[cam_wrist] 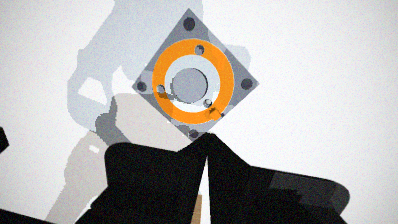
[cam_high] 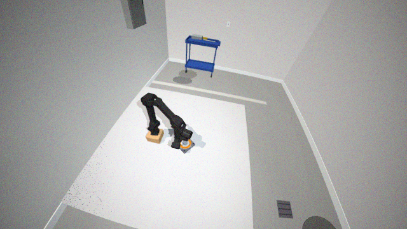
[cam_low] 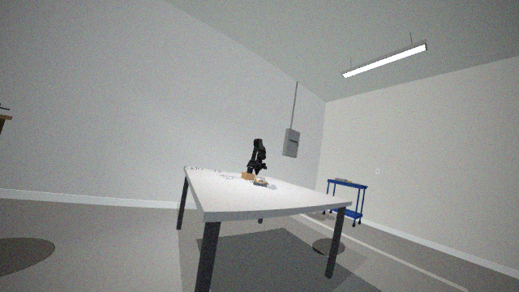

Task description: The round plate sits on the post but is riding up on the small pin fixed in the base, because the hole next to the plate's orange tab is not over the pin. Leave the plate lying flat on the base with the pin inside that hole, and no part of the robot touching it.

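Top view: the arm (cam_high: 165, 116) bends down over the plate (cam_high: 186, 144), which sits on its grey base (cam_high: 188, 149) on the white table (cam_high: 159, 178); a blue cart (cam_high: 201, 55) stands by the far wall
Exterior view: the table stands in a bare grey room under a ceiling light (cam_low: 384, 60), the plate too small to read here
Wrist view: the gripper (cam_wrist: 206, 142) is closed on nothing, tips together just beside the base corner, apart from the plate
Plate: the ring lies around the post (cam_wrist: 189, 85), three holes showing; whether the pin is seated, I cannot tell
Risk: a closed-finger nudge could overshoot the hole or tilt the plate on the pin
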